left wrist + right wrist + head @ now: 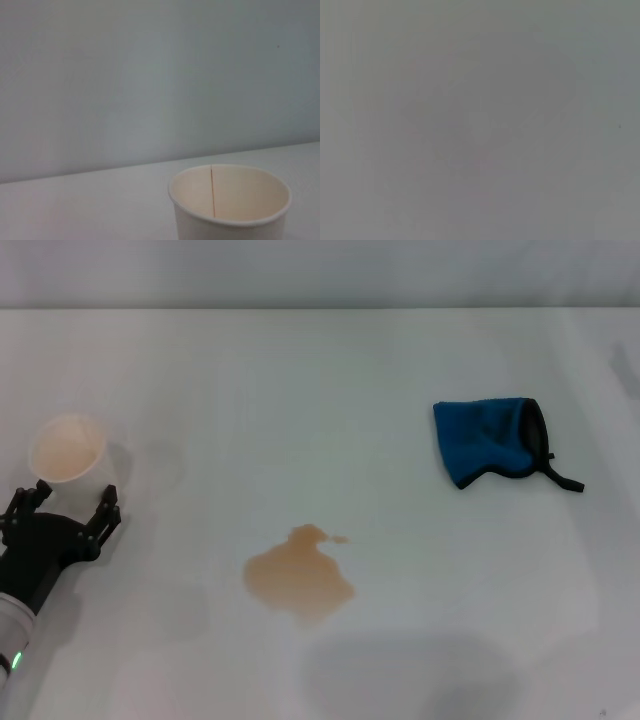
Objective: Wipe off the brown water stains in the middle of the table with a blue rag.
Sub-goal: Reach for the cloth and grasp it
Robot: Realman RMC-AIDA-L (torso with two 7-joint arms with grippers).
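The brown water stains (299,576) lie as a tan blotch with a small droplet offshoot in the middle of the white table (330,390). The blue rag (490,441), with black trim and a loop strap, lies crumpled at the right, apart from the stain. My left gripper (68,508) is open at the left edge, just in front of a white paper cup (67,450) and not holding it. The cup also shows in the left wrist view (230,202), upright and empty. My right gripper is out of view; its wrist view shows only a plain grey surface.
The paper cup stands at the far left. A faint shadow (410,675) lies on the table at the near middle. The table's far edge meets a pale wall (320,270).
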